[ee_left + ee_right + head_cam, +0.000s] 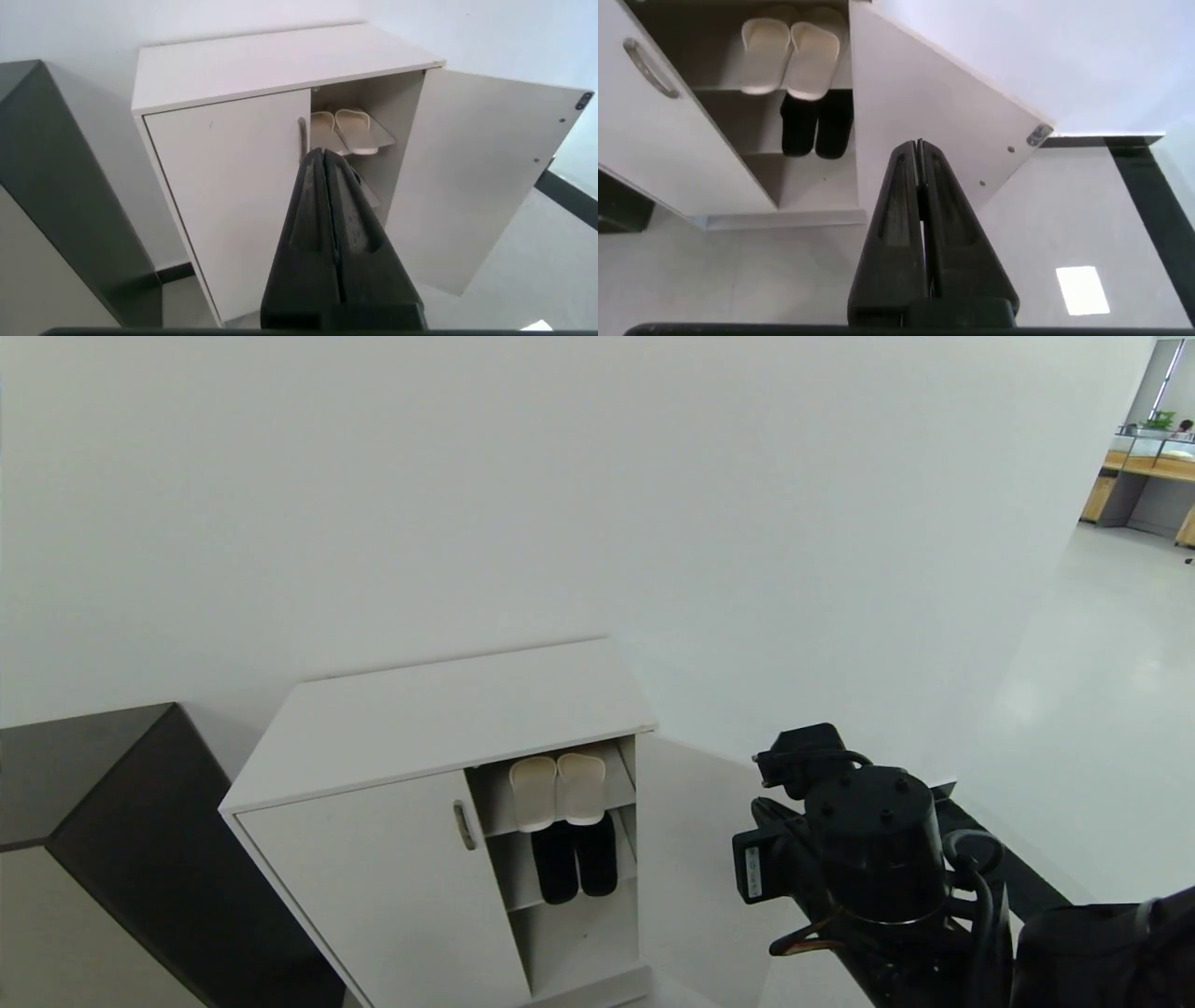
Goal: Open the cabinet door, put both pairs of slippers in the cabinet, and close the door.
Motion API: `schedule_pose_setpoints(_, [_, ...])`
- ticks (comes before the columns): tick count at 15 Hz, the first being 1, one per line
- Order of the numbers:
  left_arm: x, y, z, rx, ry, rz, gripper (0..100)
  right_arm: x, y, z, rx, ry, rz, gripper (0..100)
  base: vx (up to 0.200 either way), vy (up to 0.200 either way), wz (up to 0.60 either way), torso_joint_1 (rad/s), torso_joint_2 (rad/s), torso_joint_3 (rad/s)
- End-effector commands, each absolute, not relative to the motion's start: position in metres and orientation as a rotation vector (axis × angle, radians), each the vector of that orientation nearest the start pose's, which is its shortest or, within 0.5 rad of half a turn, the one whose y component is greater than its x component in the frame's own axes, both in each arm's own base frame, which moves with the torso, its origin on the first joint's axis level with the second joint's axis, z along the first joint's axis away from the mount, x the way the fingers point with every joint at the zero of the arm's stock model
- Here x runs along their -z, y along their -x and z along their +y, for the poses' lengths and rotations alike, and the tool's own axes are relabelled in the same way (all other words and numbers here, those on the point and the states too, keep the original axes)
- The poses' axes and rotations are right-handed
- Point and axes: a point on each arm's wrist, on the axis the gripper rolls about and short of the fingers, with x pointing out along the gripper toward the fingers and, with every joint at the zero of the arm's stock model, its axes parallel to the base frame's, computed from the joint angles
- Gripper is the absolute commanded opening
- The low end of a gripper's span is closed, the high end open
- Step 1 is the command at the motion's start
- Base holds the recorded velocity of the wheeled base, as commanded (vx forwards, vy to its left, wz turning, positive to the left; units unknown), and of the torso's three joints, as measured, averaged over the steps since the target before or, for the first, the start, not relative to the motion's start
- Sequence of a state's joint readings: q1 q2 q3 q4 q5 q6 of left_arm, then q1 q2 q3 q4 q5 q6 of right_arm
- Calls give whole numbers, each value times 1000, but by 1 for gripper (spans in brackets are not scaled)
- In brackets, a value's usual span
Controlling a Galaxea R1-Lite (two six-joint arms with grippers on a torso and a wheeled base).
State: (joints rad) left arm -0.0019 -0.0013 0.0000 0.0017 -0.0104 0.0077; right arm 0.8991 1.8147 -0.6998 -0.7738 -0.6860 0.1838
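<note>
The white cabinet (pixel 448 719) has its left door (pixel 373 887) closed and its right door (pixel 695 868) swung open. A white pair of slippers (pixel 558 791) lies on the upper shelf, and a black pair (pixel 574 863) lies on the shelf below. My left gripper (pixel 324 154) is shut and empty, well back from the cabinet. My right gripper (pixel 920 147) is shut and empty, close to the open door (pixel 934 103). I cannot tell whether it touches the door. Both pairs, white (pixel 789 56) and black (pixel 815 124), show in the right wrist view.
A dark grey unit (pixel 112 803) stands a short way from the cabinet's left side. A white wall runs behind both. Bare light floor (pixel 1074 709) stretches to the right, with desks (pixel 1148 467) far off. A black strip (pixel 1148 205) runs along the floor near the open door.
</note>
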Motion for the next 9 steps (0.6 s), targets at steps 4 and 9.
schedule_pose_setpoints(4, [-75, 23, 0, 12, -8, 1, 0, -153, -234, 224, -169, -7, 222, 0, -50, 0, 0, 1, 1, 1])
schedule_pose_setpoints(9, [-75, 23, 0, 12, -9, 1, 0, -147, -269, 207, -120, -13, 251, 0, -120, 0, 0, 2, 1, 1])
